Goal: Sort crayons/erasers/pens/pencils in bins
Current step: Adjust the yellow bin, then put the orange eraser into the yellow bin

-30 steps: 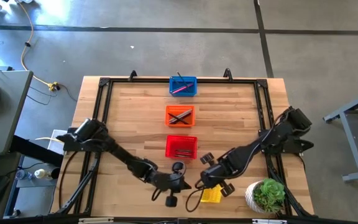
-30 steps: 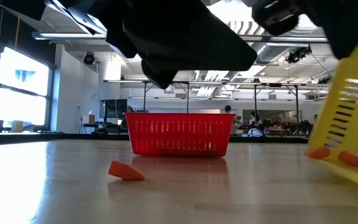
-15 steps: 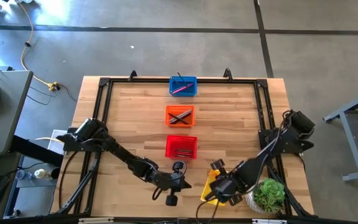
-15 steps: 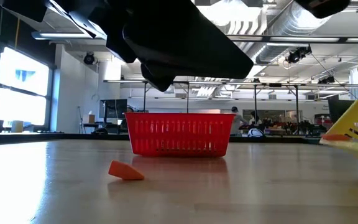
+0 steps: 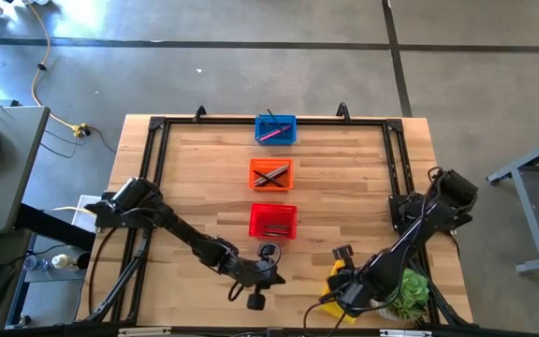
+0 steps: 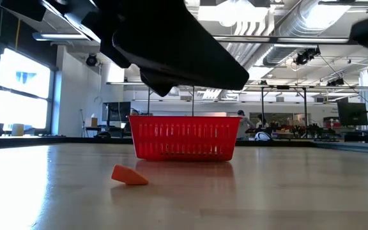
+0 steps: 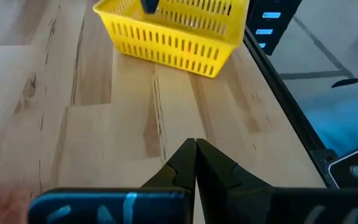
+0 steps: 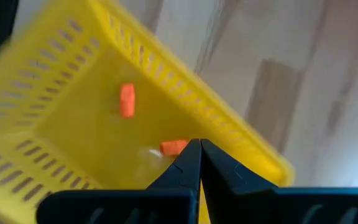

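The yellow bin (image 5: 335,277) sits near the table's front right, with two orange erasers (image 8: 127,99) inside. My right gripper (image 8: 196,147) is shut and reaches down into it. A third eraser (image 6: 130,175) lies on the bare wood in front of the red bin (image 6: 183,137). My left gripper (image 7: 195,144) is shut and empty. It hovers low over the wood near the front middle (image 5: 277,275) and points at the yellow bin (image 7: 173,37). The blue bin (image 5: 275,129) and orange bin (image 5: 271,174) stand in a row behind the red bin (image 5: 273,221). My right gripper comes from above, pointing steeply down, with its shut fingertips (image 8: 188,155) inside the yellow bin. They stand at the foot of one long wall's inner face (image 8: 166,99). No wall shows between the fingers. Whether the bin's bottom lies flat on the table I cannot tell.
A potted plant (image 5: 405,295) stands at the front right corner, close beside the yellow bin. A black frame rail (image 7: 278,106) runs along the table's edge. Bare wood spreads left of the row of bins and between the two grippers.
My right gripper has swung toward the table's right edge, sinking a little and rolling its wrist. The yellow bin has gone along with it toward the plant, out of the low view's right side. The eraser on the wood has stayed put.
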Robot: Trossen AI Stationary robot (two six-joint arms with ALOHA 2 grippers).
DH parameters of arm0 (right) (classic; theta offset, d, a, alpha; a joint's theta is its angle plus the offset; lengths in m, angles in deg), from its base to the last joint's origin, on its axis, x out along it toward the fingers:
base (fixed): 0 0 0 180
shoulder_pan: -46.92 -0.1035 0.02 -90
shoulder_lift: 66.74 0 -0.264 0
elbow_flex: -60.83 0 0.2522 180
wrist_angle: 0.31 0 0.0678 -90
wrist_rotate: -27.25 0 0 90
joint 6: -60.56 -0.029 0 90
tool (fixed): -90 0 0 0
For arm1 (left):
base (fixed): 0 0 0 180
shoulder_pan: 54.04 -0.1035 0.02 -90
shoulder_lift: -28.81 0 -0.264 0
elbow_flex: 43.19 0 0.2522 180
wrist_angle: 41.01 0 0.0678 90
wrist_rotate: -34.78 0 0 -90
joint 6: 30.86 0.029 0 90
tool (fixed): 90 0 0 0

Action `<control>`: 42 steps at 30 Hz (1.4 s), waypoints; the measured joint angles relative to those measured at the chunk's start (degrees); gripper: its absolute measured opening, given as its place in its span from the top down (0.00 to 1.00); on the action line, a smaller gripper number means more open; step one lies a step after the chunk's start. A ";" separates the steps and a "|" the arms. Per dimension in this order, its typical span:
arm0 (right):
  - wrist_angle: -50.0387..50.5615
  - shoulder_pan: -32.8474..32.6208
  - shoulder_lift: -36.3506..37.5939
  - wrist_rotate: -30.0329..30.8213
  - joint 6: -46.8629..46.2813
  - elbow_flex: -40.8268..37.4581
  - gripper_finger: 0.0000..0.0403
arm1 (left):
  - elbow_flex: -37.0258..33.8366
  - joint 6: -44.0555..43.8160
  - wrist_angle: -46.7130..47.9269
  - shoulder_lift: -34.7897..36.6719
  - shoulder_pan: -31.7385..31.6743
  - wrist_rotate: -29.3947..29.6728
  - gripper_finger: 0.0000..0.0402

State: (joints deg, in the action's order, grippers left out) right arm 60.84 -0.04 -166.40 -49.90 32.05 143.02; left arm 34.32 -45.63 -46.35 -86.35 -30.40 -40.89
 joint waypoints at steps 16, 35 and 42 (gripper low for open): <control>-9.75 7.35 0.00 1.99 5.78 -8.56 1.00 | -0.02 -1.17 12.99 4.11 1.55 0.00 1.00; -9.95 10.79 0.00 4.96 9.11 -5.21 1.00 | 0.00 -11.12 24.72 8.58 5.10 1.31 0.72; -6.27 7.33 0.00 4.83 9.07 0.51 1.00 | -0.17 -14.45 26.60 5.57 5.09 1.25 0.65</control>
State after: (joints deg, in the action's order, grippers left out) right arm 54.57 7.29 -166.40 -45.07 41.12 143.53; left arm 34.15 -60.07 -19.75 -80.78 -25.31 -39.64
